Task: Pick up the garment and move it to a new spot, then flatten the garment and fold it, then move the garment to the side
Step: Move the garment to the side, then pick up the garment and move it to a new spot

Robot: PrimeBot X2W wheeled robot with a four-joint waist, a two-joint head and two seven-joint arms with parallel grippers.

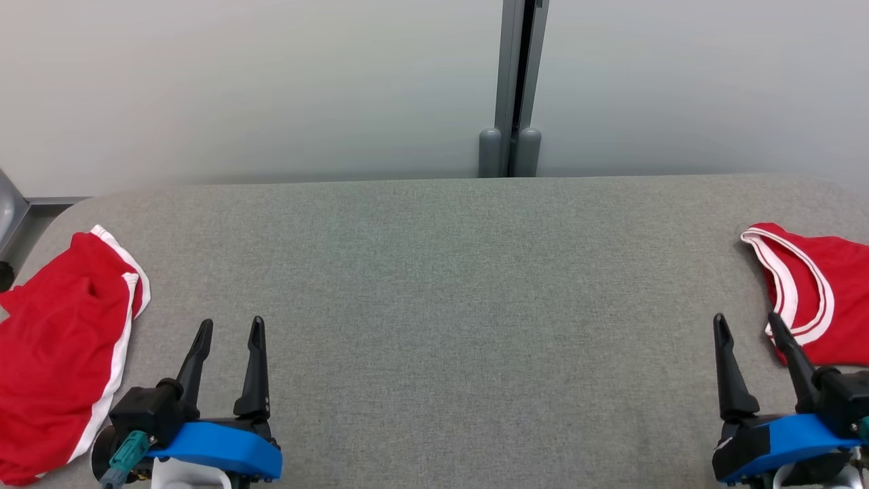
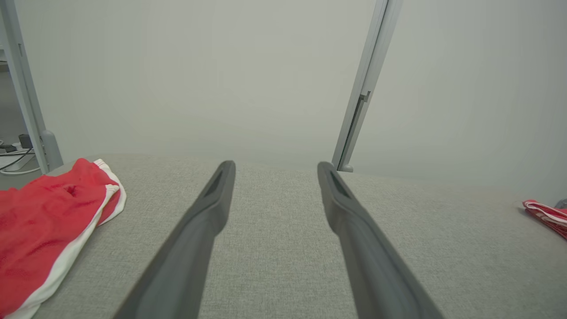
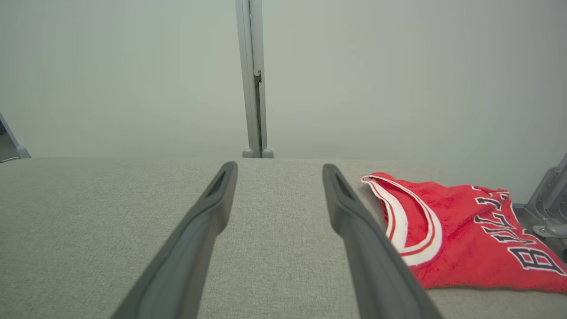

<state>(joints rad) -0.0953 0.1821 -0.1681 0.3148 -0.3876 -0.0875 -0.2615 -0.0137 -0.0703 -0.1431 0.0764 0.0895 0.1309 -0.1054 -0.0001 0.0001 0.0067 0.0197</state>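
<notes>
Head view, left to right: red shorts (image 1: 61, 353) lie crumpled at the left end of the grey surface (image 1: 434, 292). The left hand (image 1: 231, 323) is released and empty beside them. The right hand (image 1: 746, 317) is likewise spread and empty, next to the red jersey (image 1: 825, 292) at the right end. The right wrist view adds dark lettering (image 3: 529, 259) on the jersey.

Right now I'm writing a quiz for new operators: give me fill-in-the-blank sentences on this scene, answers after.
1. The shorts lie at the robot's ____ end of the grey table.
2. The jersey with dark lettering lies at the table's ____ end.
3. The left gripper and right gripper both stand ____, holding nothing.
4. Both garments are ____ with white trim.
Missing words: left; right; open; red
</notes>
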